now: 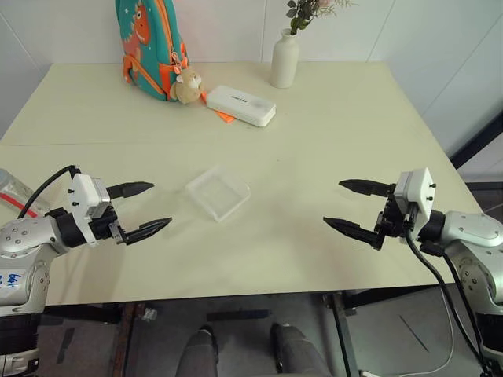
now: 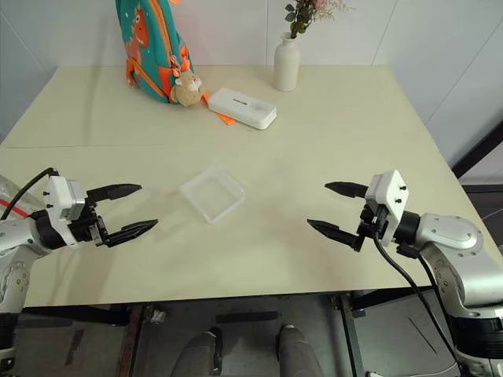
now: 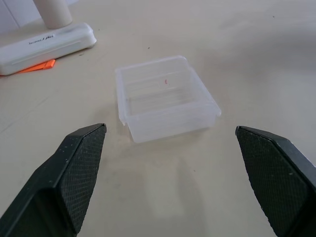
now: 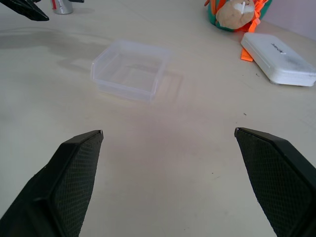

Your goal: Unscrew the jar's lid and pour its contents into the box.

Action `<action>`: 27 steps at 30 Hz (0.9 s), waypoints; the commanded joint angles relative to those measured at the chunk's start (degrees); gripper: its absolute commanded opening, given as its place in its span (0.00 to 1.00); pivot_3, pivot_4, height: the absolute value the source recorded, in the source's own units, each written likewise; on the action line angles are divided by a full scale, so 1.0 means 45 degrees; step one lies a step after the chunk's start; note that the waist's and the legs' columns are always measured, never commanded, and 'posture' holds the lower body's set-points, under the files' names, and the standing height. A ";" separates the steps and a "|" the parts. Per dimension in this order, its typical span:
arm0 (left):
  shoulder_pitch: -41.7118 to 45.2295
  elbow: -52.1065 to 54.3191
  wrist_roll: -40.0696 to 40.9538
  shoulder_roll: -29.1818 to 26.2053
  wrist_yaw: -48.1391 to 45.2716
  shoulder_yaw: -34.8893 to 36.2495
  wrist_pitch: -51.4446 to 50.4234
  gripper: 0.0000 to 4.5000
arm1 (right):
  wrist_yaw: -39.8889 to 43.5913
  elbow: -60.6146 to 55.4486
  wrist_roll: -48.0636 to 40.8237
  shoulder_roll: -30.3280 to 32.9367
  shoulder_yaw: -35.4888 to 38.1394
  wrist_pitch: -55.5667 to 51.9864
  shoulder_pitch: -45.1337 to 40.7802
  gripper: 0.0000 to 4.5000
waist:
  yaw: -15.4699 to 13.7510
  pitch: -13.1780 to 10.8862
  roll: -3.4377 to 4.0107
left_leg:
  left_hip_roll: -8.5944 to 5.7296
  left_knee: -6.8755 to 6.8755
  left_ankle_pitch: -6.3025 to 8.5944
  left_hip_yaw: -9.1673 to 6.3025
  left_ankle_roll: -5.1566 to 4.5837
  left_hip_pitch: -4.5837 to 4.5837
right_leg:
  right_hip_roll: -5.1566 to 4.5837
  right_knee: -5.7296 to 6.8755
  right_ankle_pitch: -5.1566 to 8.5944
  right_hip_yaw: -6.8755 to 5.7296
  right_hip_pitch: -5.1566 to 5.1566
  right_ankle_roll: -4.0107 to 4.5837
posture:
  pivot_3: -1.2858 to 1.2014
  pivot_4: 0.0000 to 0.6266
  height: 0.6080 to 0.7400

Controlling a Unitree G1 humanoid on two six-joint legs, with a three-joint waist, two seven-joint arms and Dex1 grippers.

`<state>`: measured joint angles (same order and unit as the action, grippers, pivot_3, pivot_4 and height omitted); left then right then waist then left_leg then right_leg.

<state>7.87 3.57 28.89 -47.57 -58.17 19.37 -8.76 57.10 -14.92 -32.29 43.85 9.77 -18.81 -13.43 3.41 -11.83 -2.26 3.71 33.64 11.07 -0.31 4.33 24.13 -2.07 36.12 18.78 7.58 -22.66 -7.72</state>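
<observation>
clear plastic, shallow and square, the box (image 1: 218,192) sits alone near the middle of the pale cream table (image 1: 338,126), turned a little askew to the table's edges, and we see nothing lying in it. at the table's left edge, behind our left arm, we make out part of a clear jar (image 1: 13,191) with a red band; from the right wrist view a small clear cylinder with a red band (image 4: 61,6) stands far off beyond the box, and we cannot tell whether its lid is on. our left gripper (image 1: 140,210) hovers above the table to the left of the box, apart from it, its two black fingers spread wide and holding nothing, pointing toward the box. our right gripper (image 1: 351,206) hovers on the other side, farther from the box, its fingers likewise spread wide and empty, pointing back toward the centre. farther along the table lies a white oblong case (image 1: 240,105) with a bit of orange (image 1: 224,116) peeking from beneath it. beside that, at the far edge, leans a teal and orange backpack (image 1: 149,43) with a small plush toy (image 1: 187,85) hanging on it, and to the right of the case stands a white vase (image 1: 284,59) holding a sprig of flowers.
</observation>
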 commanded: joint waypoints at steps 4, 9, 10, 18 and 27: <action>-0.1158 0.1161 0.0148 0.0358 0.0921 0.1379 0.0093 0.99 | 0.0717 0.0755 -0.0065 -0.0450 -0.0464 0.0395 -0.1327 1.00 | 0.0046 0.0000 0.0001 | 0.0000 0.0036 0.0002 0.0010 -0.0004 -0.0002 | 0.0000 0.0011 -0.0001 0.0015 0.0004 0.0002 | 0.52 0.24 1.00; -0.3041 0.2166 -0.0142 0.1919 0.3265 0.3039 0.0164 0.99 | 0.1164 0.1543 0.0005 -0.1261 -0.1350 0.0502 -0.2873 1.00 | 0.0133 0.0001 0.0001 | 0.0005 0.0045 0.0007 0.0016 -0.0013 -0.0004 | 0.0000 0.0015 0.0001 0.0024 0.0007 0.0006 | 0.52 0.24 1.00; -0.3361 0.2310 -0.0269 0.2312 0.3841 0.3350 0.0226 0.99 | 0.1234 0.1672 0.0022 -0.1455 -0.1513 0.0519 -0.3152 1.00 | 0.0139 0.0001 0.0002 | 0.0006 0.0046 0.0008 0.0020 -0.0013 -0.0004 | 0.0000 0.0013 -0.0001 0.0029 0.0006 0.0002 | 0.52 0.24 1.00; -0.5318 0.3450 -0.1527 0.6168 0.9374 0.5679 0.0592 0.99 | 0.1884 0.2762 -0.0202 -0.3082 -0.2414 0.0207 -0.5709 1.00 | 0.0230 0.0007 -0.0011 | 0.0007 0.0083 0.0008 0.0008 -0.0014 -0.0008 | 0.0010 0.0072 -0.0013 0.0030 0.0004 -0.0019 | 0.52 0.24 1.00; -0.2729 0.0804 -0.2750 0.6052 1.2597 0.5662 0.1001 0.99 | 0.2048 0.2033 -0.0404 -0.4269 -0.3354 -0.0508 -0.6437 1.00 | 0.0206 0.0017 -0.0027 | 0.0003 0.0132 0.0000 0.0005 -0.0018 -0.0009 | 0.0021 0.0078 0.0013 0.0032 0.0018 0.0083 | 0.52 0.24 1.00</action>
<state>-5.64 8.62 17.50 -18.65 -3.35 43.92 -6.10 66.97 -3.20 -33.16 25.21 -5.77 -21.24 -40.98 4.34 -11.76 -2.38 3.73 34.24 11.06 -0.28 4.25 24.10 -1.96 36.48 18.81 7.73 -22.59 -7.35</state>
